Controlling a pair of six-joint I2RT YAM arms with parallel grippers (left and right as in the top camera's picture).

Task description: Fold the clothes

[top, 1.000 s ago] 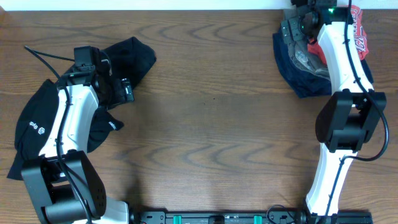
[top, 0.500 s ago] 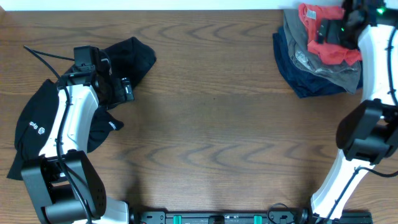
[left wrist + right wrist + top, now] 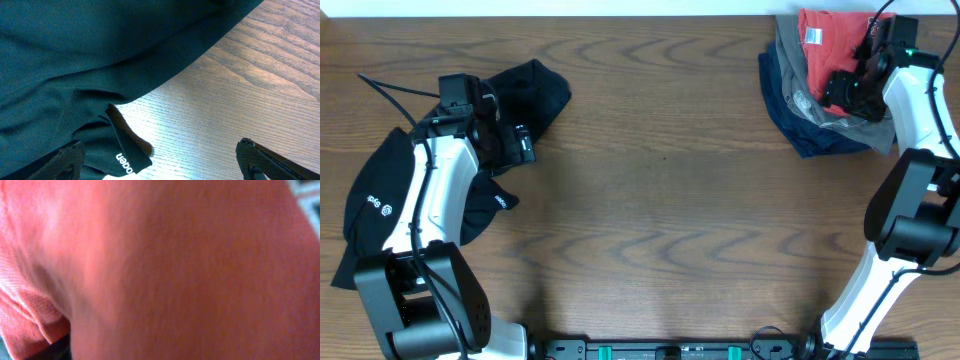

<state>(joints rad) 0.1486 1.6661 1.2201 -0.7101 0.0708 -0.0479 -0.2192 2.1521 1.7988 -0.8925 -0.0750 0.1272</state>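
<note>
An orange-red T-shirt (image 3: 823, 45) lies on top of a garment pile at the table's far right corner. My right gripper (image 3: 846, 90) is pressed down into its near edge. That shirt (image 3: 175, 265) fills the whole right wrist view and hides the fingers, so how the jaws stand does not show. A black top (image 3: 535, 85) is spread at the far left, partly under my left arm. My left gripper (image 3: 517, 146) hovers over its edge, open. In the left wrist view the fingertips (image 3: 67, 159) stand wide apart, with a corner of the black top (image 3: 75, 60) between them and nothing gripped.
Under the orange-red shirt lie a grey garment (image 3: 865, 125) and a navy one (image 3: 798, 128). A black cable (image 3: 390, 92) loops off the left arm. A dark rail (image 3: 670, 350) runs along the table's near edge. Bare wood (image 3: 670, 200) spans the middle.
My right arm has swung from across the pile to its right side, and its gripper has dropped onto the orange-red T-shirt, which now lies flatter. The left arm has not moved.
</note>
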